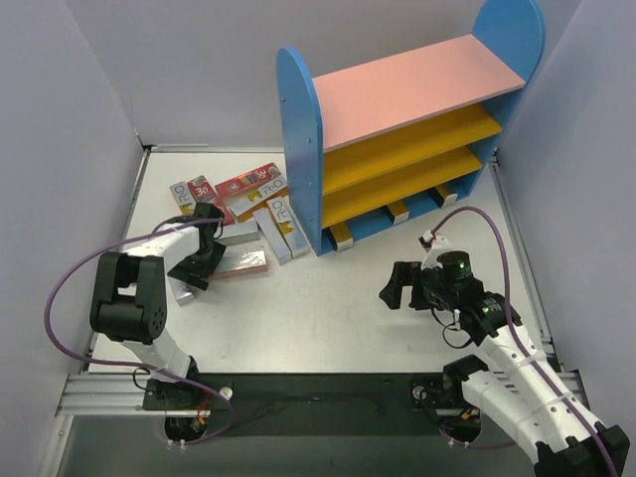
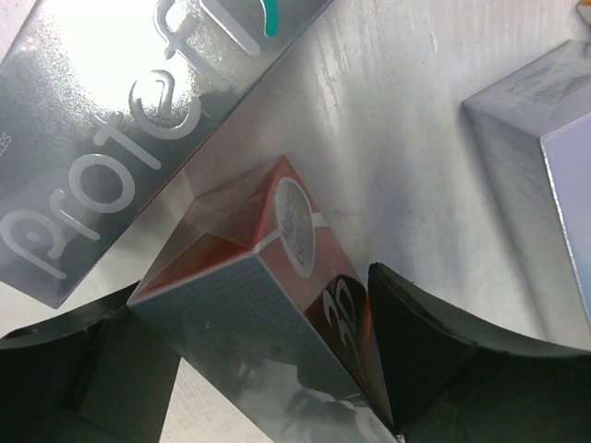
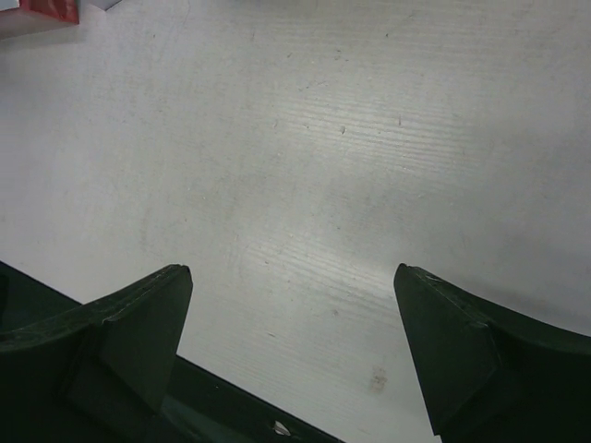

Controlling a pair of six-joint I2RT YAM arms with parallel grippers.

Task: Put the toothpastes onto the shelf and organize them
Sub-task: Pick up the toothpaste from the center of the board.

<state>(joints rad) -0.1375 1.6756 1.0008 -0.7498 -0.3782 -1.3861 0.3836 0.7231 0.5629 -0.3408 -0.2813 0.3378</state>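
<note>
Black, matte, wedge-shaped fingers point(image 2: 434, 369) frame what I see nearest. My left claw point(image 2: 254, 295) straddles the end of a red-and-silver box point(image 2: 268, 314). The right finger lies against its side, while a sliver of table shows by the left finger, so I cannot tell whether I have it clamped. The box is glossy cardboard with sharp creases. Its red side carries a round white emblem and bears what reads like "3D". Just beyond it lies a silver box point(image 2: 111, 157) with a fine metallic sheen and big white lettering that starts "protef". A paler grey box point(image 2: 545, 157) sits off to the right.

My right claw point(image 3: 291, 272) hangs wide open with nothing in it, over bare, faintly scuffed white table point(image 3: 305, 138).

From above, the toothpaste boxes point(image 1: 243, 204) lie in a loose heap at the shelf's left foot, red and silver mixed, with my left claw point(image 1: 189, 273) at the heap's near edge. Farther back stands the shelf point(image 1: 397, 129), with smooth painted boards, blue round-topped sides, a pink top and yellow middle boards. Three boxes point(image 1: 397, 211) lie on its blue base, their whitish ends facing me.
</note>
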